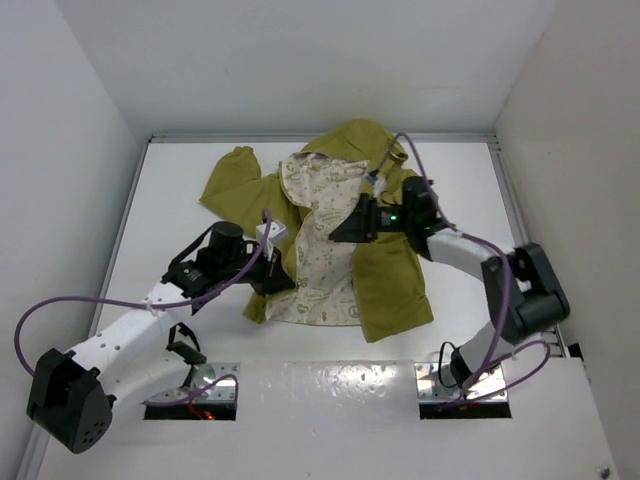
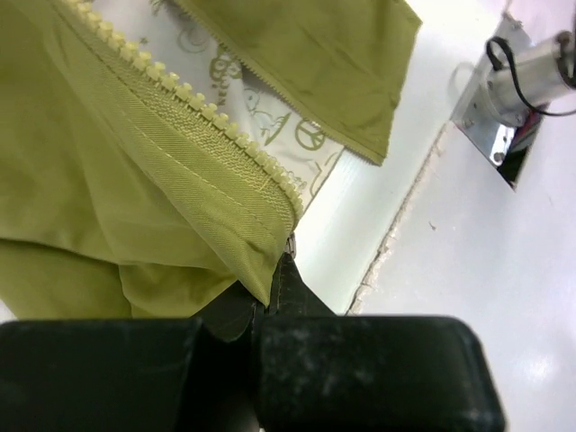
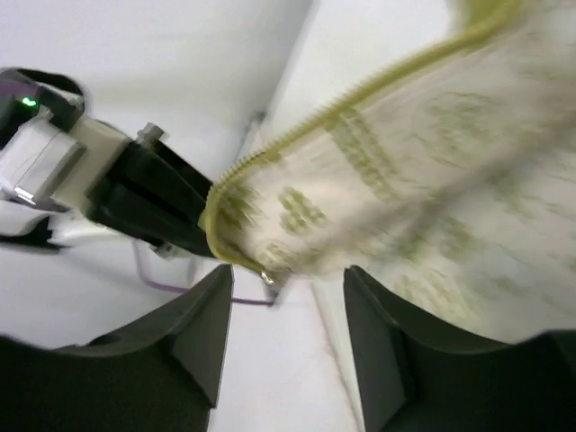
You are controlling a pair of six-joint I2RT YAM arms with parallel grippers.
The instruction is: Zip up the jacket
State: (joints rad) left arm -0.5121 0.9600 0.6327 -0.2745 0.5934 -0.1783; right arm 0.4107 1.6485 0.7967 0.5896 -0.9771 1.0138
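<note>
The olive-green jacket [image 1: 390,285] lies open on the white table, its cream printed lining [image 1: 322,262] facing up. My left gripper [image 1: 277,272] is shut on the bottom corner of the jacket's left front panel. In the left wrist view the gripper [image 2: 272,286] pinches the fabric just below the zipper teeth [image 2: 209,110]. My right gripper [image 1: 343,229] hovers open over the lining at the jacket's middle. In the right wrist view it [image 3: 286,315] is open and empty, facing the lifted zipper edge [image 3: 297,130] and a small metal zipper piece [image 3: 267,277].
White walls close in the table on the left, back and right. Two floor cutouts with arm bases [image 1: 205,392] [image 1: 465,385] lie at the near edge. The left arm [image 3: 99,175] shows in the right wrist view. Purple cables [image 1: 60,305] loop beside both arms.
</note>
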